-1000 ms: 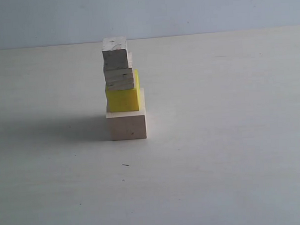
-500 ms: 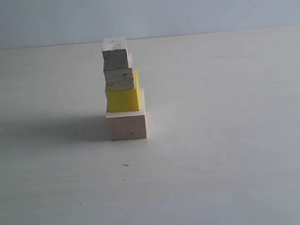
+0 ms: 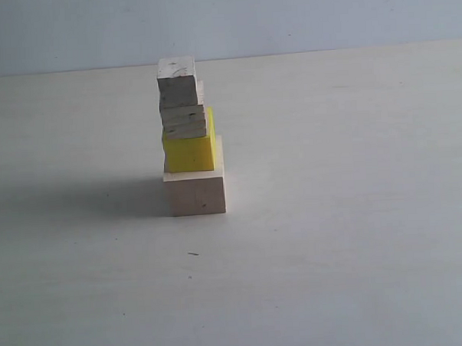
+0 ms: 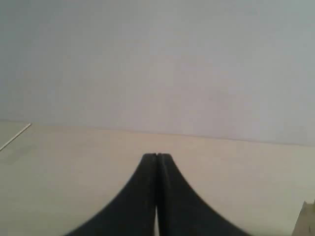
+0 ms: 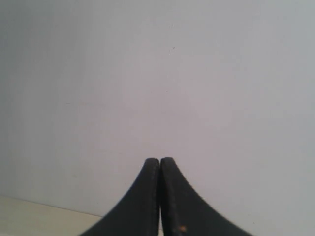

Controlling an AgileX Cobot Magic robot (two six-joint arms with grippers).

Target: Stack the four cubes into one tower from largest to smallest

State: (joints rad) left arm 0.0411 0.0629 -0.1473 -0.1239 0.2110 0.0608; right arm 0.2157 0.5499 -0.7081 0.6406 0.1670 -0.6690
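Standing on the table (image 3: 355, 213), left of centre in the exterior view, the tower (image 3: 188, 140) looks complete: base cube (image 3: 195, 191), yellow cube (image 3: 189, 152), third cube (image 3: 185, 121), top cube (image 3: 176, 81). The upper three sit toward the base's left edge rather than centred, and the top one seems slightly twisted, so a table knock or a passing arm would likely topple them leftward. The left gripper (image 4: 156, 158) and right gripper (image 5: 160, 162) are each pressed together, empty, and absent from the exterior view.

Left tool (image 4: 156, 158) and right tool (image 5: 160, 162) each have black fingers pressed together, holding nothing
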